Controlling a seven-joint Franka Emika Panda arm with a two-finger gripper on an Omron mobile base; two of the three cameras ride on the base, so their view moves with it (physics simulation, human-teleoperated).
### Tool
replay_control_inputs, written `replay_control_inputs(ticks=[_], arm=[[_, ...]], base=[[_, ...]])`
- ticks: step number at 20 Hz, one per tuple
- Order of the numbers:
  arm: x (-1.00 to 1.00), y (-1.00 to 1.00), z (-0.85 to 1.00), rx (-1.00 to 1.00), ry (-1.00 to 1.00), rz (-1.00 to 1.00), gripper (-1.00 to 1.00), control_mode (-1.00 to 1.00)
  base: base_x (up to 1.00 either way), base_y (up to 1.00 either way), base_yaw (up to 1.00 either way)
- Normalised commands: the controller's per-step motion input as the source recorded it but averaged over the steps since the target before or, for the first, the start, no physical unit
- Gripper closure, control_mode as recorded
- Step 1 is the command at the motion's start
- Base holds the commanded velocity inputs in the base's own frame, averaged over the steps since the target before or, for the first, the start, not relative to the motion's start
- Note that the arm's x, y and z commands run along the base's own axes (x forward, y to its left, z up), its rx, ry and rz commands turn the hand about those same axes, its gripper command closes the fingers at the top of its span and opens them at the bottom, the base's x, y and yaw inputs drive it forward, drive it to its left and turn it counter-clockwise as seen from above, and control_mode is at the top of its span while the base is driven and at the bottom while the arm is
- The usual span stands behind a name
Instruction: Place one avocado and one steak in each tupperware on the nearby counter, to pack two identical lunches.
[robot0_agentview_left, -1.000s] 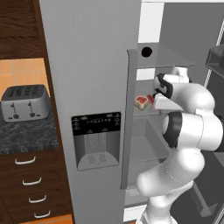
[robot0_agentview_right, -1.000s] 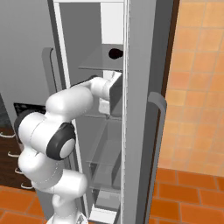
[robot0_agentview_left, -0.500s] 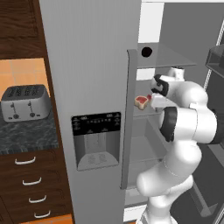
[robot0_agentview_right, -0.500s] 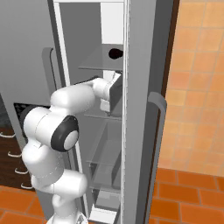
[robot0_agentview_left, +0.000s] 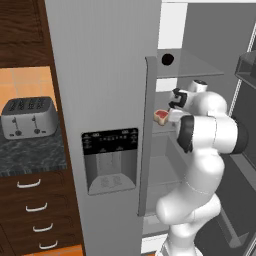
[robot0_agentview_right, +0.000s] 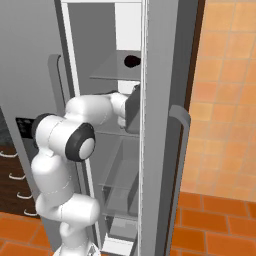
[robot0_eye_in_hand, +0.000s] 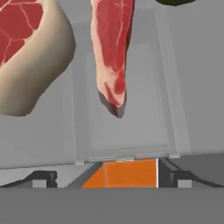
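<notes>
Inside the open fridge (robot0_agentview_left: 105, 75), grey glass shelves (robot0_agentview_right: 112, 70) run one above another between a tall grey door on either side, with orange floor tiles (robot0_agentview_right: 200, 225) below and an orange tiled wall to the right. Left of the fridge, a toaster (robot0_agentview_left: 27, 117) stands on the dark speckled counter (robot0_agentview_left: 30, 152) over brown drawers (robot0_agentview_left: 35, 210).

On the middle shelf, a steak (robot0_agentview_left: 161, 116) lies at the front left edge, just beside the gripper (robot0_agentview_left: 172, 102), whose fingers are spread wide with nothing between them. From the hand view, a second steak (robot0_eye_in_hand: 113, 48) lies close to the first, with bare shelf below them towards the front edge. The avocado (robot0_eye_in_hand: 175, 1) is a dark green sliver at that picture's top edge, beyond the steaks. A small dark round object (robot0_agentview_left: 168, 59) sits on the upper shelf.

The door edges and the shelf above close in on the arm.
</notes>
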Motion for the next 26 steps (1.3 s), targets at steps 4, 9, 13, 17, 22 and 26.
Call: replay_control_inputs(ticks=[4,9,13,17,22,26], arm=[[0.44,-0.01,-0.04,0.0,0.0,0.0,-1.0,-1.0],[0.44,0.0,-0.3,0.0,0.0,0.0,-1.0,-1.0],[0.44,-0.03,-0.33,0.0,0.0,0.0,-1.0,-1.0],[0.25,-0.02,-0.35,0.0,0.0,0.01,-1.0,-1.0],[0.06,0.0,-0.57,-0.01,0.02,0.0,-1.0,-1.0],[0.11,0.15,-0.69,-0.04,0.06,0.0,-1.0,-1.0]], base=[[0.0,0.0,0.0],[0.0,0.0,0.0],[0.0,0.0,0.0],[0.0,0.0,0.0],[0.0,0.0,0.0],[0.0,0.0,0.0]])
